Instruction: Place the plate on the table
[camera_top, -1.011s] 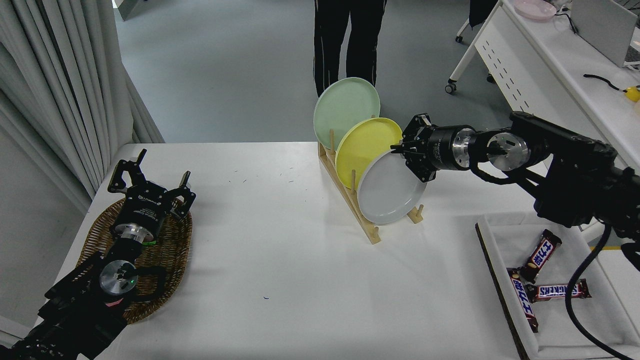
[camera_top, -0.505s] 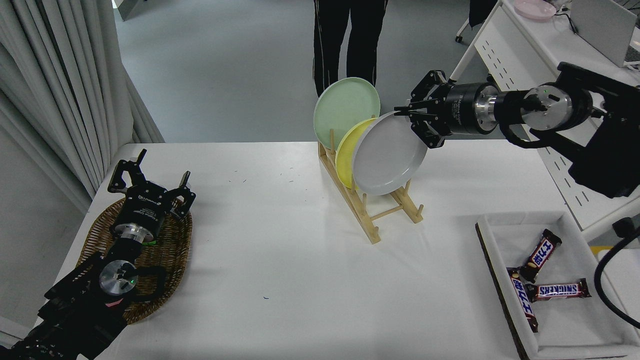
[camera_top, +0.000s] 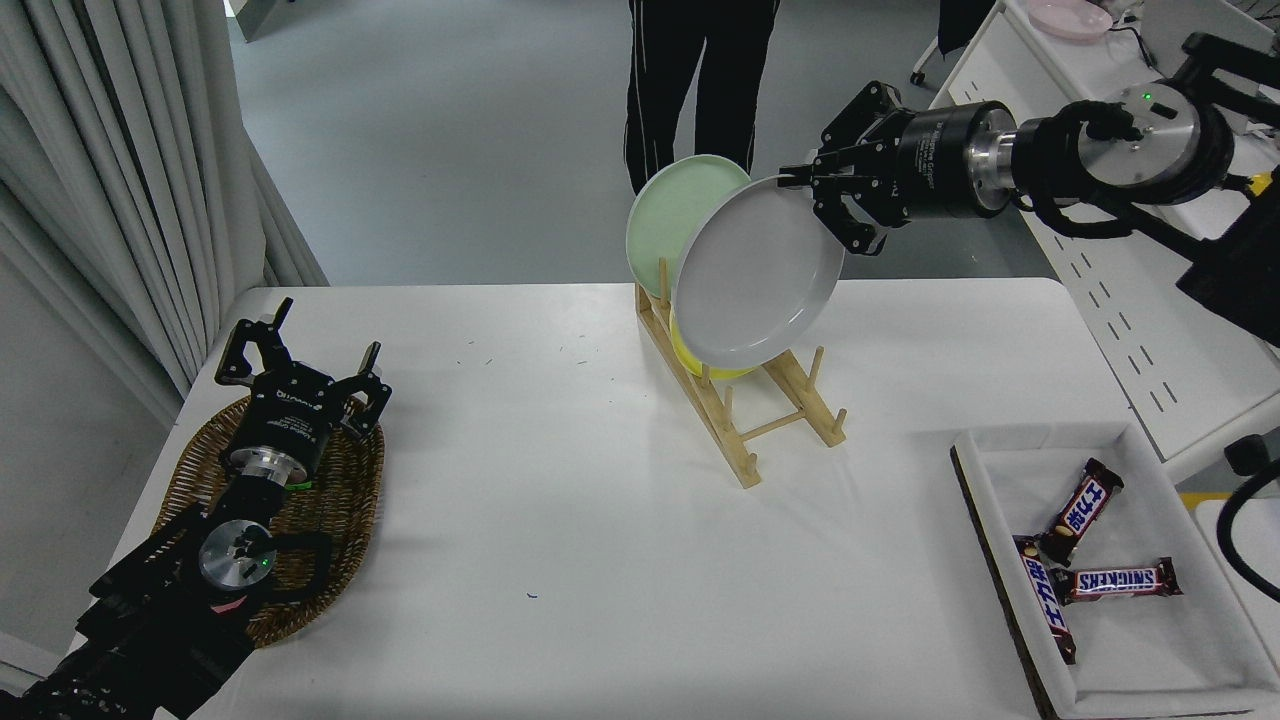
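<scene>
My right gripper (camera_top: 800, 182) is shut on the upper right rim of the light grey plate (camera_top: 755, 275) and holds it tilted in the air above the wooden rack (camera_top: 745, 420). The plate hides most of the yellow plate (camera_top: 690, 350) and part of the pale green plate (camera_top: 665, 215), which both stand in the rack. The white table (camera_top: 600, 520) lies below. My left gripper (camera_top: 300, 365) is parked open over a wicker basket (camera_top: 335, 500) at the lower left.
A white tray (camera_top: 1100, 620) with three candy bars sits at the lower right. A person's legs (camera_top: 690, 70) stand beyond the table's far edge. A white perforated desk (camera_top: 1100, 150) is at the upper right.
My right gripper has lifted the grey plate out of the rack's front slot, up and slightly left, clear of the pegs. The left arm has not moved.
</scene>
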